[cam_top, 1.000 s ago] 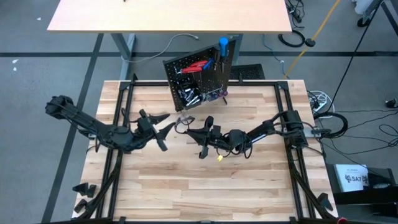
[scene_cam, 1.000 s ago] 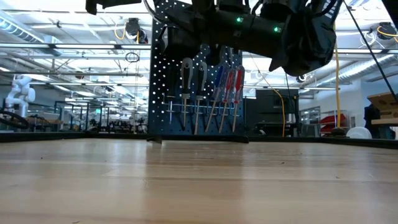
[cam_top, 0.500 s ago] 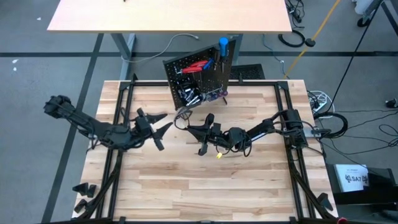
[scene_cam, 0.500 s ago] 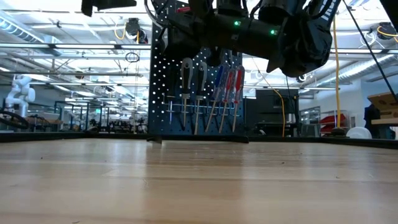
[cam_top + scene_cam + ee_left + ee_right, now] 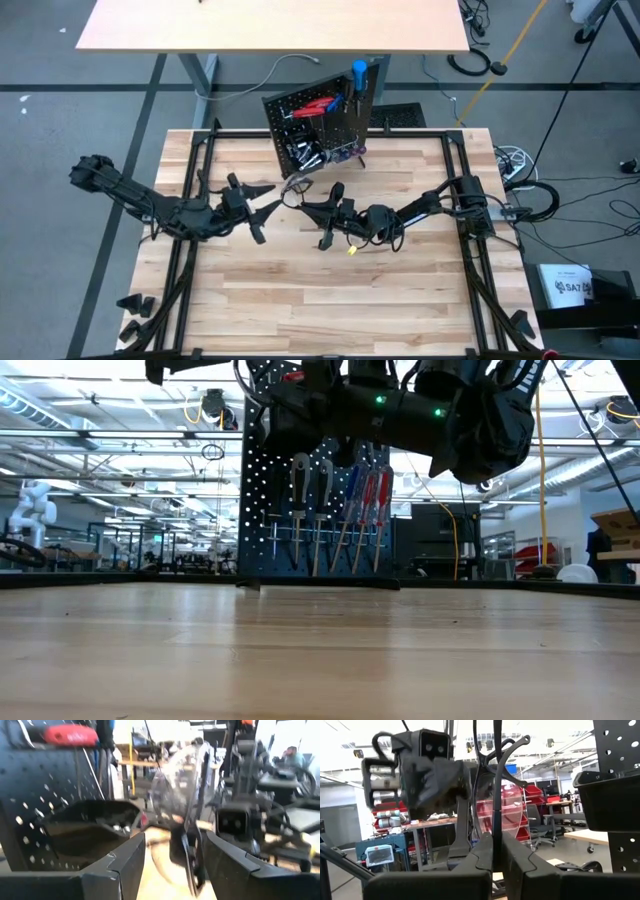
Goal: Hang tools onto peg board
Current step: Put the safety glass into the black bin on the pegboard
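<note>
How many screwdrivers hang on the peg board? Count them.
5, side by side on the peg board: two pale-handled screwdrivers, one blue, two red. Arms may hide others.

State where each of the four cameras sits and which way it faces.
High: above table, facing straight down; left arm, right arm, left end effector, right end effector.
Low: tabletop height, level toward peg board; arms overhead.
Left wrist: on left arm, facing right arm; own open fingers.
Right wrist: on right arm, facing left arm; own fingers shut on tool.
Shared: both wrist views show the peg board.
</note>
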Robot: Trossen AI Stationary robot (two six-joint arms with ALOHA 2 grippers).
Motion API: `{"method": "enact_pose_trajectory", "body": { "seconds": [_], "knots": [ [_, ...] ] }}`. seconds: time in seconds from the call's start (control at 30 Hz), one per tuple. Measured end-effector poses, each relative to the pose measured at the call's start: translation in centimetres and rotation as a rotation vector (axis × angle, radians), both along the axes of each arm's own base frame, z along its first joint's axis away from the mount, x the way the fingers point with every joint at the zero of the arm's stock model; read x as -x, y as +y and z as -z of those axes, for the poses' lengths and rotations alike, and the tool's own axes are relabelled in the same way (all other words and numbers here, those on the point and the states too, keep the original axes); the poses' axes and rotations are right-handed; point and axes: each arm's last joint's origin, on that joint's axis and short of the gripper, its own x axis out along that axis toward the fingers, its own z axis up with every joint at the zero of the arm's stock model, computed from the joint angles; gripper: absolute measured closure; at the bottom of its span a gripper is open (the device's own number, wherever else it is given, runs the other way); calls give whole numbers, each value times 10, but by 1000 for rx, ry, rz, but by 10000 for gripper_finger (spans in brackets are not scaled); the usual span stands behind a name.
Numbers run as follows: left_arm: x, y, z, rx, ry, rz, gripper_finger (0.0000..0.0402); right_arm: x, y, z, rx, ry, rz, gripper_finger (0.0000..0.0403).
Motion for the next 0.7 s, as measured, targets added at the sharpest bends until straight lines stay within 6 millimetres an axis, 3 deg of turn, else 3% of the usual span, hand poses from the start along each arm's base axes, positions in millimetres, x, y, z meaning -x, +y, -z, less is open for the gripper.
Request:
{"method": "enact_pose_trajectory", "body": {
  "seconds": [0.23, 0.5, 0.7],
  "knots": [
    [-2, 6, -8, -15, -49, -34, 204, 0, 0, 1, 2, 11, 4, 397],
    [-15, 4, 0, -36, -24, -18, 204, 0, -1, 1, -8, 15, 27, 397],
    [-24, 4, -2, -44, -10, -145, 204, 0, -1, 1, -15, 16, 37, 397]
  ]
}}
